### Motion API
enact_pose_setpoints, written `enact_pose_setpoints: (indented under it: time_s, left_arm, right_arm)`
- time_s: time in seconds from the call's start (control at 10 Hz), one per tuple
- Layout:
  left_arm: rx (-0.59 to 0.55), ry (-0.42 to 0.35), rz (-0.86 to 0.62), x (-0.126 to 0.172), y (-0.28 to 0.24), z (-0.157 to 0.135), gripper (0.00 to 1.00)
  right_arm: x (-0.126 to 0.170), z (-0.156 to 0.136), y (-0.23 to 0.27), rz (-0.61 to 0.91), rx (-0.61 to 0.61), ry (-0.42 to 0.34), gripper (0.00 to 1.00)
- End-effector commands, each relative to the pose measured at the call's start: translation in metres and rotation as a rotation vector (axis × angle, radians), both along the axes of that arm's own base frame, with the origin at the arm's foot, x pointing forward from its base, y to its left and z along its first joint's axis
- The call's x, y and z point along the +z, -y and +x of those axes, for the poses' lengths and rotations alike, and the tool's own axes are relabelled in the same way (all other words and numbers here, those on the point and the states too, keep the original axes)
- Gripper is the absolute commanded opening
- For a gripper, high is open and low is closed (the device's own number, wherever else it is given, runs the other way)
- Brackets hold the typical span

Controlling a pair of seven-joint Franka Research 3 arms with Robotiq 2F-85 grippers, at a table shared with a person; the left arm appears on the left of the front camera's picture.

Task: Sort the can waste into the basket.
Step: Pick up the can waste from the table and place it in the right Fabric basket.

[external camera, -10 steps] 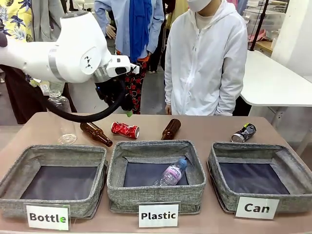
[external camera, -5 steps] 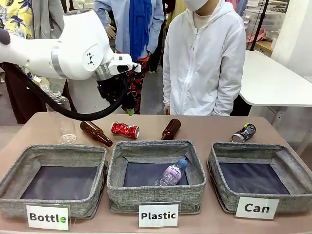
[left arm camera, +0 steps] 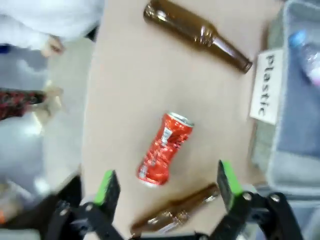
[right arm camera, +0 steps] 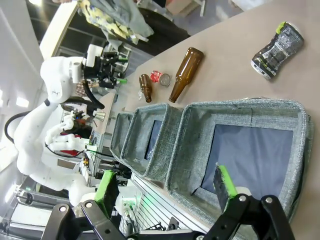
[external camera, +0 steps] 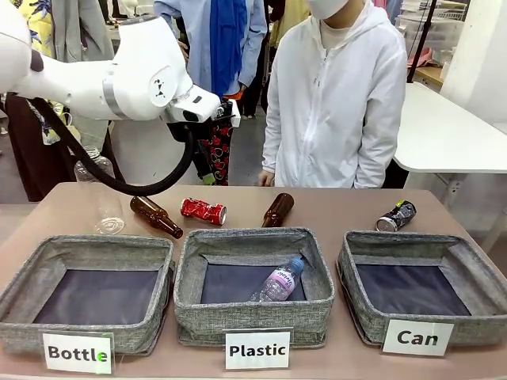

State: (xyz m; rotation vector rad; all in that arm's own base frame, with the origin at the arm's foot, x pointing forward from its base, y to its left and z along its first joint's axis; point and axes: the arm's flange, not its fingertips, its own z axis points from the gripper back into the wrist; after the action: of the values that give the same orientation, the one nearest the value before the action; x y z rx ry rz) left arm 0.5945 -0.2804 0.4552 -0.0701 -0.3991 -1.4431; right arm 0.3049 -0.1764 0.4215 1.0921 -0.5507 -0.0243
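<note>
The shiny red crushed can (external camera: 203, 211) lies on the table behind the "Plastic" basket, between two brown bottles. My left gripper (external camera: 204, 162) hangs high above it. In the left wrist view the red can (left arm camera: 165, 149) sits well below, between the spread green pads of the left gripper (left arm camera: 166, 184), which is open and holds nothing. The black can (external camera: 395, 215) lies at the back right, just behind the grey "Can" basket (external camera: 396, 239). In the right wrist view the right gripper (right arm camera: 165, 187) is open above the near side of that basket (right arm camera: 250, 107), with the black can (right arm camera: 277, 50) beyond it.
Two brown glass bottles (external camera: 156, 217) (external camera: 278, 209) flank the red can. A clear bottle (external camera: 98, 194) stands at the far left. The "Plastic" basket (external camera: 253, 237) holds a plastic bottle (external camera: 279, 281). The "Bottle" basket (external camera: 87, 245) is at the left. A person in white (external camera: 337, 103) stands behind the table.
My left arm has swung a little to the right, with the gripper still high above the red can. Cans and bottles have not moved.
</note>
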Motion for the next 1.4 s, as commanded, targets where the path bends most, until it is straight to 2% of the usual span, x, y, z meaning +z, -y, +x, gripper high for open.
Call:
enact_pose_setpoints:
  time_s: [0.0,0.1,0.2,0.3,0.4,0.5,0.6,0.7,0.9,1.0,1.2,1.3]
  left_arm:
    - [-0.443,0.023,-0.05,-0.005,-0.019,0.008,1.0]
    - [-0.563,0.018,-0.029,-0.007,-0.024,0.014,1.0]
    - [-0.59,-0.017,-0.051,-0.006,-0.027,0.025,1.0]
    - [-0.31,0.042,-0.004,-0.008,-0.003,0.008,1.0]
    - [-0.31,0.042,-0.004,-0.008,-0.003,0.008,1.0]
    - [-0.462,0.035,-0.028,-0.013,-0.011,0.016,1.0]
    - [-0.459,0.036,-0.127,-0.004,-0.027,-0.002,1.0]
    - [-0.42,0.026,-0.138,0.002,-0.049,-0.029,1.0]
    - [-0.58,0.211,-0.306,0.053,-0.129,-0.128,1.0]
    - [-0.496,0.281,-0.363,0.076,-0.17,-0.177,1.0]
    - [-0.255,0.281,-0.407,0.099,-0.239,-0.238,1.0]
    - [-0.219,0.273,-0.457,0.109,-0.276,-0.258,1.0]
  right_arm:
    - [0.0,0.002,0.001,0.012,0.0,0.039,1.0]
    - [0.0,0.002,0.001,0.012,0.0,0.039,1.0]
    - [0.0,0.002,0.001,0.012,0.0,0.039,1.0]
    - [0.0,0.002,0.001,0.012,0.0,0.039,1.0]
    - [0.0,0.002,0.001,0.012,0.0,0.039,1.0]
    - [0.0,0.002,0.001,0.012,0.0,0.039,1.0]
    - [0.0,0.002,0.001,0.012,0.0,0.039,1.0]
    - [0.0,0.002,0.001,0.012,0.0,0.039,1.0]
    - [0.0,0.002,0.001,0.012,0.0,0.039,1.0]
    - [0.0,0.002,0.001,0.012,0.0,0.039,1.0]
    - [0.0,0.002,0.001,0.012,0.0,0.039,1.0]
    - [0.0,0.002,0.001,0.012,0.0,0.039,1.0]
